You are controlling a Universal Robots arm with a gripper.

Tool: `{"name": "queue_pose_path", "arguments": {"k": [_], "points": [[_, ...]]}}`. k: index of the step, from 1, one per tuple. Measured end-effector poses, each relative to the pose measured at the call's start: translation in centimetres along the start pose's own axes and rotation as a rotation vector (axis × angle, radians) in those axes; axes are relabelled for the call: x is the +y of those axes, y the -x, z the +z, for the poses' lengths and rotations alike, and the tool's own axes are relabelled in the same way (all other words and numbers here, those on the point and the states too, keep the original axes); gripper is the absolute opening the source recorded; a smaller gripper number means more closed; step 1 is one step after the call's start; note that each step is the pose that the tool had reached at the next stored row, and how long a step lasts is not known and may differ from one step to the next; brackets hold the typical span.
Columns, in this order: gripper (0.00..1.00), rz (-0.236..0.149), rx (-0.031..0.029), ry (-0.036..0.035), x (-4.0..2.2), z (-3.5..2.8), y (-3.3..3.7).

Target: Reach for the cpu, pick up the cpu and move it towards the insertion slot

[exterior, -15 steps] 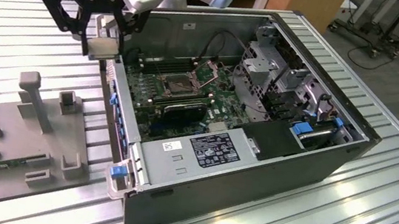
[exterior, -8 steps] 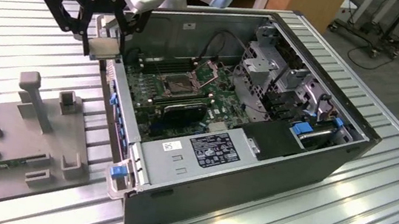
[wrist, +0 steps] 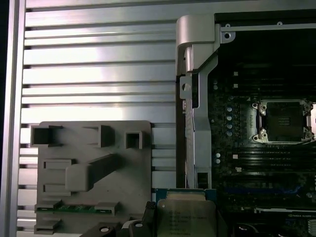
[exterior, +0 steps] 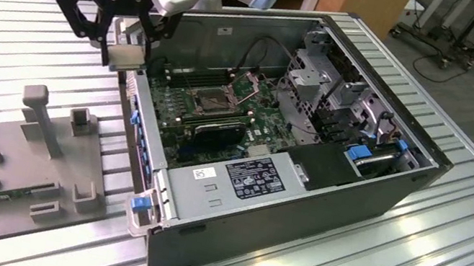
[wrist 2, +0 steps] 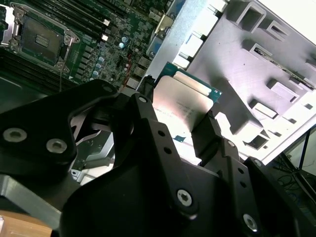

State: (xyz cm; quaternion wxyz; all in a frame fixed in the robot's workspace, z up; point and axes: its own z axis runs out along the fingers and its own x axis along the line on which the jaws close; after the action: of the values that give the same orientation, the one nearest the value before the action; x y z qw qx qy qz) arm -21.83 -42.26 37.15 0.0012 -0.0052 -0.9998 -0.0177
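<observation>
Your ribbed aluminium desk (exterior: 17, 50) carried an open black computer case (exterior: 324, 192) with its green motherboard (exterior: 210, 117) exposed, and, just beside it on the exterior view's left, a grey plastic fixture tray (exterior: 15, 174) with a thin green memory stick (wrist: 74, 208) lying in one of its holders. Your black two-fingered claw (exterior: 130, 55) hung above the case's near wall, between tray and board, closed on the small square cpu with the silvery metal top and dark green rim (wrist 2: 183, 106); the fingers pinched it on two opposite edges.

The chip was off the tray and in the air, held roughly flat, metal lid facing up toward the wrist. Being square, it had no long axis to speak of, and its edges looked about parallel to the case wall.

The square metal-framed insertion slot with the dark centre (exterior: 211, 101) lay well apart from the chip, lower down and further inside the case, toward the exterior view's right. In the first wrist view its frame sat square to the chip's edges.
</observation>
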Motion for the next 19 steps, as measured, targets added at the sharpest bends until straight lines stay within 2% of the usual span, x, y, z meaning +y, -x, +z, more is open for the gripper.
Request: {"name": "queue_pose_path", "arguments": {"k": [19], "points": [[0.55,0.0,0.0,0.0,0.01,0.0,1.38]]}}
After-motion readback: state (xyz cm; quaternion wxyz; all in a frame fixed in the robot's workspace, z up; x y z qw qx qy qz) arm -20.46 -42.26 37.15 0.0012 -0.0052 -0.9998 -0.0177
